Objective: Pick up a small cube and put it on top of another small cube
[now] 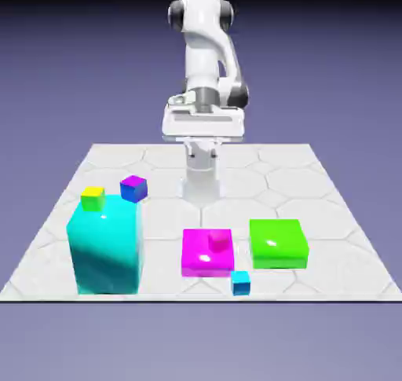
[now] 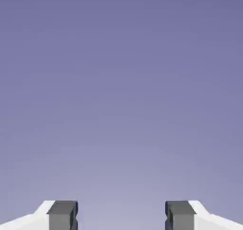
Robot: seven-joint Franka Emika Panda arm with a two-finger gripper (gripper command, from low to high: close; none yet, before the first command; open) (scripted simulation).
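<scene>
1. White is my arm (image 1: 202,49), and its claw (image 1: 202,152) hangs near the base, high above the table (image 1: 330,277). It is released: the two fingers (image 2: 63,216) stand wide apart and nothing is between them.

2. Blue cube (image 1: 240,283), with cyan top, is the one I judge to be picked. It sits on the table near the edge closest to the exterior camera, just beside the magenta block (image 1: 207,263), toward the exterior view's right. The green block (image 1: 278,247) is near too.

3. About progress, I judge that nothing is done: the blue cube is not gripped, and it is not on another small cube. The reach, the grasp, the lift, the placing and the release are all left.

4. Other small cubes are three: the yellow-green one (image 1: 93,199) on top of the tall cyan block (image 1: 107,250), the purple one (image 1: 133,188) by this block, and the pink one (image 1: 219,240) on the magenta block. Which one must be the support, I cannot tell.

5. Only the exterior view gives me the cubes. The hand view shows plain backdrop and the fingers, but it makes the wide gap clearer.
</scene>
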